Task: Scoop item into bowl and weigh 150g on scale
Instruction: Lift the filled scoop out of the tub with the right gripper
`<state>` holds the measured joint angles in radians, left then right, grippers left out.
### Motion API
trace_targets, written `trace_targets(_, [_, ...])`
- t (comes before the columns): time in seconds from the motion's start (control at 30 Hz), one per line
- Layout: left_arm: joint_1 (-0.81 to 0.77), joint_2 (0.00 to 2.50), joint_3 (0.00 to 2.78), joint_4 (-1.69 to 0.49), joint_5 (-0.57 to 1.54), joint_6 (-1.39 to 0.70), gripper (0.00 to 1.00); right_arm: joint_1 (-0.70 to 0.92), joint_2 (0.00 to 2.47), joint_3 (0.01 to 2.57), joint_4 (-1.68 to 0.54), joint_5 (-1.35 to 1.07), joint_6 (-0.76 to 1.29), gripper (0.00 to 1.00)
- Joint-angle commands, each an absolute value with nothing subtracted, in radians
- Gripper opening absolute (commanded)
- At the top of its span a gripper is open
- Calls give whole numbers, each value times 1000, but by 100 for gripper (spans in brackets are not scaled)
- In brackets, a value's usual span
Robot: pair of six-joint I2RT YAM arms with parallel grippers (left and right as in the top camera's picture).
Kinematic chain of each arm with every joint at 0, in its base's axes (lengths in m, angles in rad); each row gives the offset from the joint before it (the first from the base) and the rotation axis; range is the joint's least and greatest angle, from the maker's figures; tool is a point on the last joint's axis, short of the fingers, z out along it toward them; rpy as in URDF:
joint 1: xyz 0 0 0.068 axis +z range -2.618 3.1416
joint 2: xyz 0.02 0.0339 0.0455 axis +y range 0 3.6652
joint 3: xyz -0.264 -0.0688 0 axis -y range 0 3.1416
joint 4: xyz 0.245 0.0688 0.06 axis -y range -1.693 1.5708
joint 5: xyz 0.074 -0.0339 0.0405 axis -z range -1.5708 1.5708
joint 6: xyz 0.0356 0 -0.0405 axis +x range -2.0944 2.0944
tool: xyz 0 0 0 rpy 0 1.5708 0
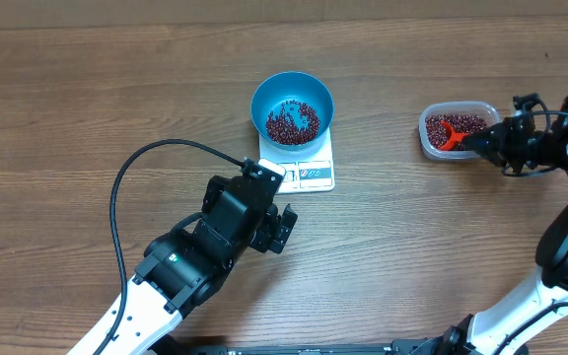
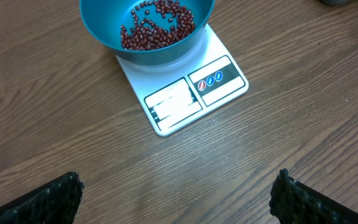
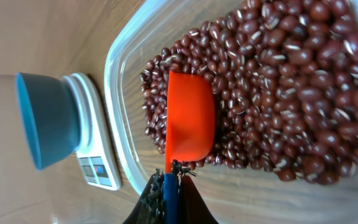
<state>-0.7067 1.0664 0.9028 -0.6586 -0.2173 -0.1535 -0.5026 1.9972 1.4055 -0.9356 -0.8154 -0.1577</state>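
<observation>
On the scale (image 1: 309, 170) sits the blue bowl (image 1: 292, 106) with a thin layer of beans (image 1: 292, 120) across its bottom, while the main heap lies in a clear tub (image 1: 432, 146) well off to the right of the scale. At that tub the right gripper (image 3: 169, 199) is clamped tight on the handle of an orange scoop (image 3: 190, 115), whose cup lies tipped on its side in the heap, open side towards the scale. Those beans look small, hard and smooth, so I'd expect them to roll and scatter at any tilt; pinching them is hopeless, and the scoop's handle is the sensible place to hold. The scoop itself seems light, stiff plastic. I'd guess the bowl is light and slick-sided too, and best left alone, since a nudge would likely upset the weighing. Just in front of the scale the left gripper (image 1: 282, 229) hovers over bare table (image 1: 87, 89), fingers (image 2: 61, 193) spread wide and holding nothing. Along the scale's front edge I see a pale panel and a dark strip with three small coloured ovals, but no brand or reading that I can make out.
</observation>
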Motion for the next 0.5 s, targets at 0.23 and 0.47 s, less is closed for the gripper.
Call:
trace_targets(0.23, [-706, 1073, 898, -657, -212, -142, 99, -593, 2011, 1393, -957, -966, -165, 4])
trace_targets(0.47, [-706, 1073, 898, -657, -212, -142, 99, -605, 2011, 1394, -991, -1050, -241, 4])
